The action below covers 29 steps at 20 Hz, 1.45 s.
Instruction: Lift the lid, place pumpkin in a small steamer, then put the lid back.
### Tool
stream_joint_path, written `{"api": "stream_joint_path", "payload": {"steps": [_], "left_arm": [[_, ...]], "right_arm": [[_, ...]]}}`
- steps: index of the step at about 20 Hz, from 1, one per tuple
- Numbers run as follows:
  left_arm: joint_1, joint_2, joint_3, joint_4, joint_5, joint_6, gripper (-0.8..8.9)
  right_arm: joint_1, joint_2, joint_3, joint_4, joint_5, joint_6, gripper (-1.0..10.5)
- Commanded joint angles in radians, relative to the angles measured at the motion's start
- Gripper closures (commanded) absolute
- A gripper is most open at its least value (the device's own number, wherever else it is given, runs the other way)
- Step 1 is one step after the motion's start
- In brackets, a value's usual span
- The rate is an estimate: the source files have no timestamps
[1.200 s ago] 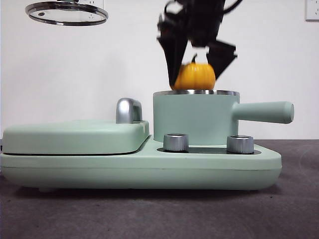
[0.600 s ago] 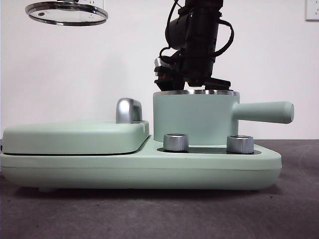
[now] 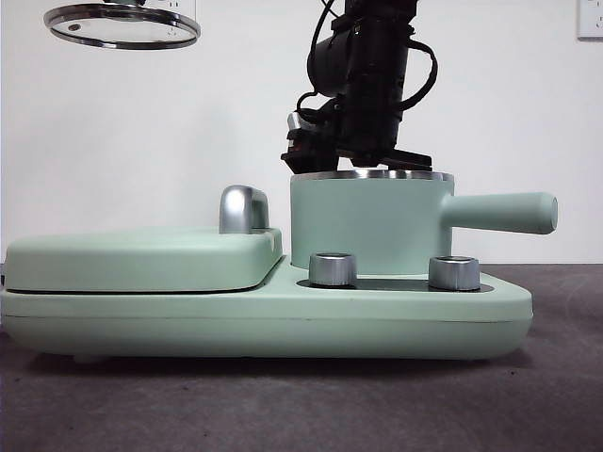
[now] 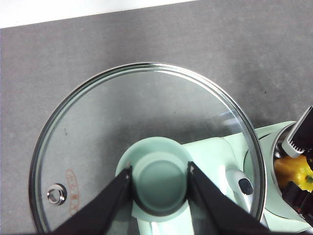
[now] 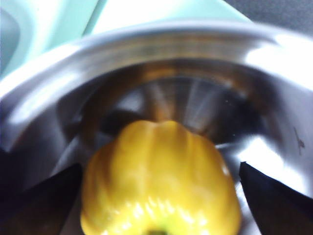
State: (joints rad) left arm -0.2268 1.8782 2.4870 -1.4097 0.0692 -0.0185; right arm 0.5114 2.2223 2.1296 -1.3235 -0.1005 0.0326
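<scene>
Sitting inside the small steamer (image 3: 367, 221), the pumpkin (image 5: 161, 181) lies between the right gripper's (image 5: 159, 196) spread jaws, so placing looks done; the left gripper (image 4: 159, 183) pinches the lid (image 3: 122, 24) by its knob, high beside the steamer, awaiting replacement

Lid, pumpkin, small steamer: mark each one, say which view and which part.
lid (image 4: 102, 122): left wrist view, on the glass pane above the knob.
pumpkin (image 5: 161, 176): right wrist view, on its ribbed yellow body.
small steamer (image 3: 363, 221): front view, on its mint-green side wall.
</scene>
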Motion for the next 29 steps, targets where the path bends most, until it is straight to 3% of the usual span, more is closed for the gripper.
{"api": "stream_joint_path", "payload": {"steps": [1,9,15,19,29], "left_arm": [[-0.002,0.004,0.028,0.018,0.001,-0.002,7.99],[-0.002,0.004,0.028,0.019,0.002,-0.002,7.99],[-0.008,0.004,-0.010,0.019,0.002,-0.018,7.99],[-0.052,0.004,-0.082,0.022,0.002,-0.024,7.99],[-0.312,0.021,-0.132,0.100,0.002,0.001,7.99]], "right_arm": [[0.014,0.027,0.024,0.012,-0.002,0.008,4.2],[0.018,0.019,0.194,-0.092,0.000,0.042,4.2],[0.017,-0.174,0.184,-0.100,0.005,0.052,4.2],[0.027,-0.418,0.021,-0.099,0.024,0.034,4.2],[0.043,-1.088,-0.665,-0.099,0.022,0.035,4.3]]}}
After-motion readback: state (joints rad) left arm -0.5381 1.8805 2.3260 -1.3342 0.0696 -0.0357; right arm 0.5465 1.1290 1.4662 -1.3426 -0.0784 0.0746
